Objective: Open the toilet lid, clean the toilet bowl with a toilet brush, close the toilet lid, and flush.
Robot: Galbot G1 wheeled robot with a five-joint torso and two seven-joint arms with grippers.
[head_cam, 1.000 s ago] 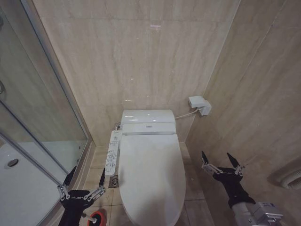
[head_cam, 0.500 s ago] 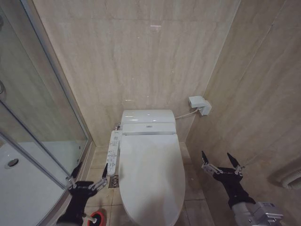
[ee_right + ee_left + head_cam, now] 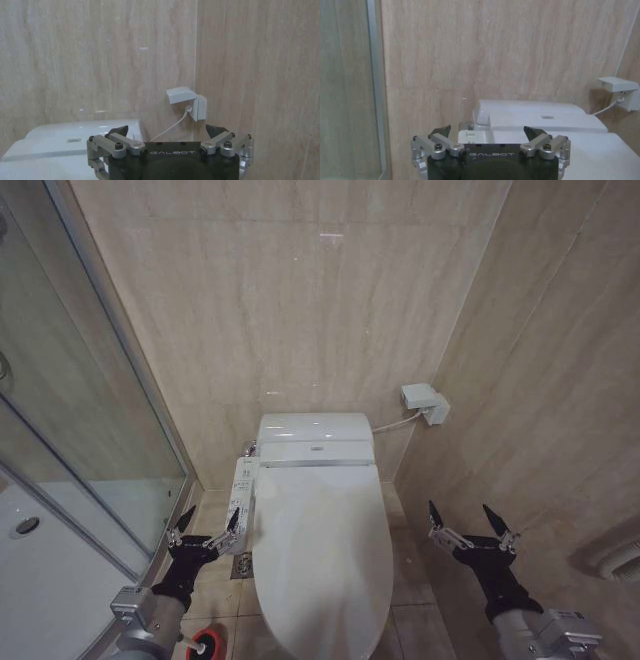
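- Farthest left we see the curved glass shower screen [image 3: 90, 430] with its metal frame, and behind it a smooth white shower tray [image 3: 40, 580].
- Next, our left gripper [image 3: 207, 527] hangs low, just beside the narrow white button panel [image 3: 240, 502]; its black jaws stand wide apart and hold nothing.
- Below it, on the tiled floor, sits the small round red cup holder of the toilet brush [image 3: 207, 645]; we cannot make out handle or bristles.
- In the middle, the large glossy white oval plastic toilet lid [image 3: 320, 555] lies flat and shut over the white ceramic toilet bowl [image 3: 262, 610], whose inside is hidden.
- We judge the task barely begun: lid unopened, brush not taken, with scrubbing, closing and flushing all left.
- The lid looks hard and slick, likely slippery to pinch.
- To the right, our right gripper [image 3: 471, 525] hovers beside the bowl near the beige veined wall tiles [image 3: 560, 380], jaws spread wide and empty.
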